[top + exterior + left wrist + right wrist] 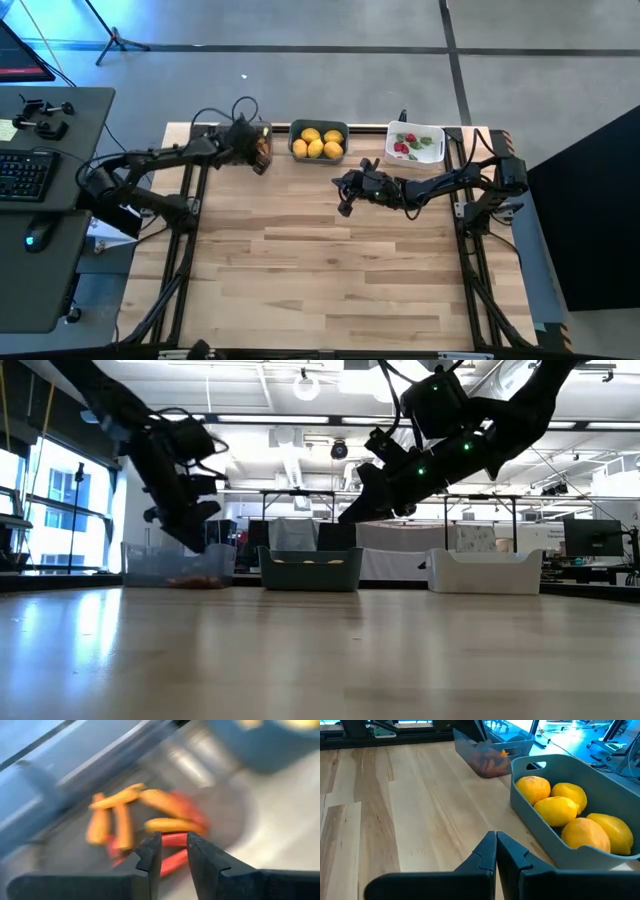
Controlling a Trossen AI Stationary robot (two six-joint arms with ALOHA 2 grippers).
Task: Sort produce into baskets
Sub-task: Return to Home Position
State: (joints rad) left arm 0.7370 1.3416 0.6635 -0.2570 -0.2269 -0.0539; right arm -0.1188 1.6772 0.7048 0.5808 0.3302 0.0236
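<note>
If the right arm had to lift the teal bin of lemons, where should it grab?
Probably the teal bin by its end wall with the handle cutout, coming from above. The lemons fill the inside, so the rim is the free part. The right gripper is shut.

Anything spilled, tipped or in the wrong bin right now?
Nothing stands out. Carrots lie in the clear bin under the left gripper, lemons in the teal bin, red and green bits in the white bin. All three bins sit upright in a row. The right gripper hovers shut over bare table.
</note>
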